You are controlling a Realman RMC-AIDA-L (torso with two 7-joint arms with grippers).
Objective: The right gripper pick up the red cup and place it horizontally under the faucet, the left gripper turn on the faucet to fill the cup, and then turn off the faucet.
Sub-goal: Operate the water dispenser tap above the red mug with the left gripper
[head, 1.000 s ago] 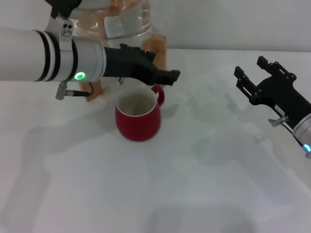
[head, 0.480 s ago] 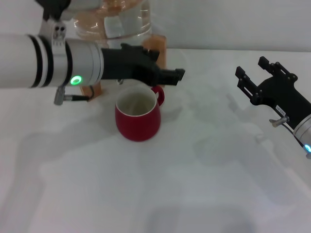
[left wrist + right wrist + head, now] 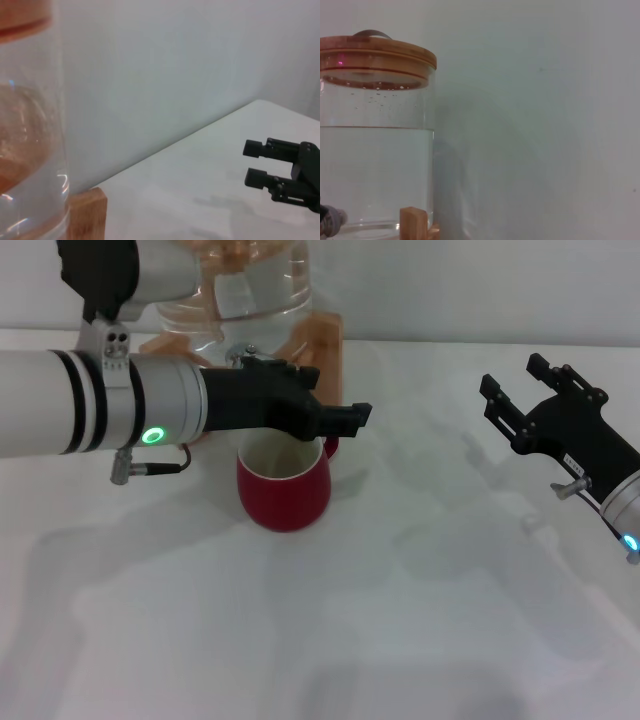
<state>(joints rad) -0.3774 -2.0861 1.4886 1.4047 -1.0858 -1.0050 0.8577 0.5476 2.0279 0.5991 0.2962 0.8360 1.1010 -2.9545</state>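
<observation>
The red cup (image 3: pixel 283 487) stands upright on the white table in front of the wooden stand (image 3: pixel 322 337), with its white inside showing and its handle (image 3: pixel 331 448) at the back right. The chrome faucet (image 3: pixel 243 354) peeks out above my left arm, at the foot of the glass jar (image 3: pixel 243 285). My left gripper (image 3: pixel 345 417) reaches in from the left, just over the cup's far rim and below the faucet. My right gripper (image 3: pixel 516 382) is open and empty, well to the right of the cup; it also shows in the left wrist view (image 3: pixel 253 162).
The jar (image 3: pixel 375 150) holds water under a bamboo lid (image 3: pixel 376 59). The stand's post (image 3: pixel 86 212) shows in the left wrist view. A pale wall runs behind the table. Bare white tabletop (image 3: pixel 330 630) lies in front of the cup.
My left arm has shifted a little on the level, bringing its gripper close over the cup's rim, and the faucet now shows above it. The cup and my right gripper have barely moved.
</observation>
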